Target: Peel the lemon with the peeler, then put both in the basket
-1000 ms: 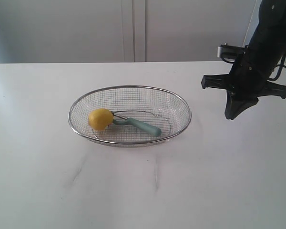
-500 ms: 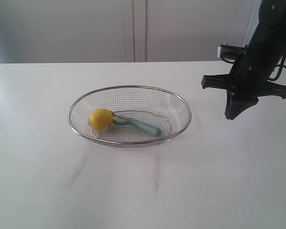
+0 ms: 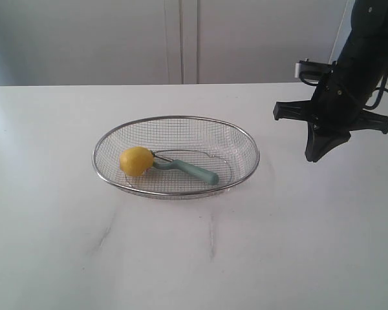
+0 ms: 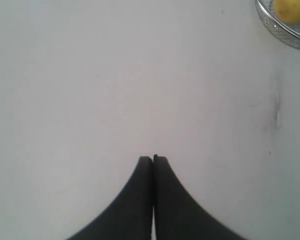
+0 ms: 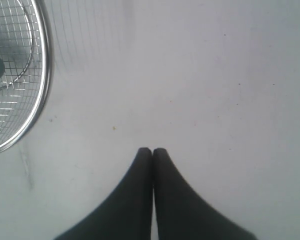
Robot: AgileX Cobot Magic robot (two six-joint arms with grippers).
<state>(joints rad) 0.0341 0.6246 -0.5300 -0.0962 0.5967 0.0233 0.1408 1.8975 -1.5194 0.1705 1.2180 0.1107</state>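
Presently, basket (image 3: 174, 118): seen standing on the white worktop (image 3: 278, 245), near its middle.
Lemon (image 3: 136, 161): found inside the basket, towards its left end in the exterior view.
Peeler (image 3: 191, 169): laid flat on the basket's mesh floor, metal head touching the lemon, teal handle pointed away to the right.
Left fingers (image 4: 137, 195): pressed together tip to tip, empty, held over bare worktop, apart from the basket.
Right fingers (image 5: 137, 195): pressed together tip to tip, empty, raised above the worktop, well apart from the basket's right end.
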